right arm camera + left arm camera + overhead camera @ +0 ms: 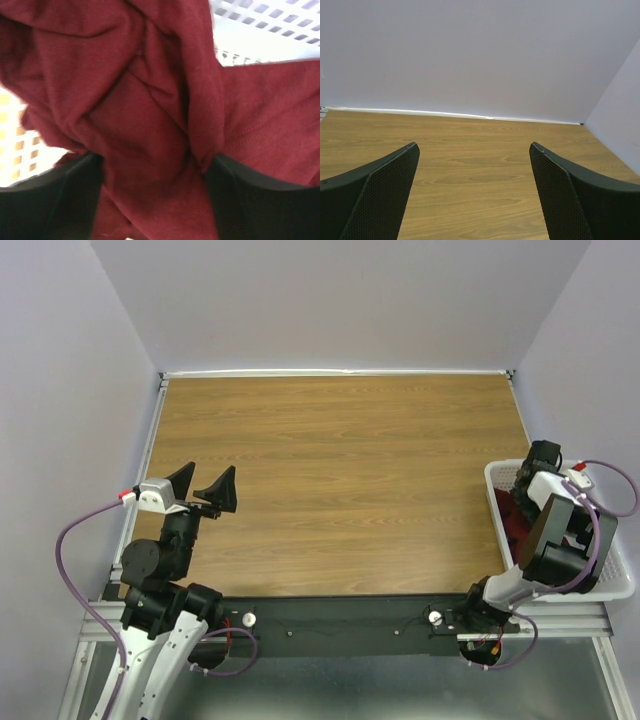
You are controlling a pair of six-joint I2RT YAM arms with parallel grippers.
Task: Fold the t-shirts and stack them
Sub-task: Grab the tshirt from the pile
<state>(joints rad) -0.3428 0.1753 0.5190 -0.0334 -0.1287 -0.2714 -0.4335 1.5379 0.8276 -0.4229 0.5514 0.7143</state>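
At the near left, the left gripper (206,486) hovers above the wooden table (340,440), its jaws spread wide with nothing between them. Its own wrist view shows only bare wood and the far wall past the two dark fingers.

At the far right edge of the table sits the white mesh basket (497,473). The maroon t-shirt (513,522) lies crumpled inside it, and the right arm reaches down into it from above.

In the right wrist view the right gripper (152,161) has its jaws parted on either side of a raised ridge of the cloth. The fabric touches both inner faces, but no squeeze is evident.

The shirt looks light, limp and thin, a knit that will drape and stretch rather than keep any shape. It is neither slippery nor fragile, though it may snag on the mesh as it comes out. A thick gathered fold like the one between the jaws should hold better than a single layer. A hem, shoulder or collar would leave it easier to spread out afterwards.

Much is hidden here. The overhead view shows only a sliver of red beside the arm, so the collar, sleeves and hems cannot be picked out. Whether other shirts lie beneath this one cannot be told. The fingertips themselves are buried in cloth.
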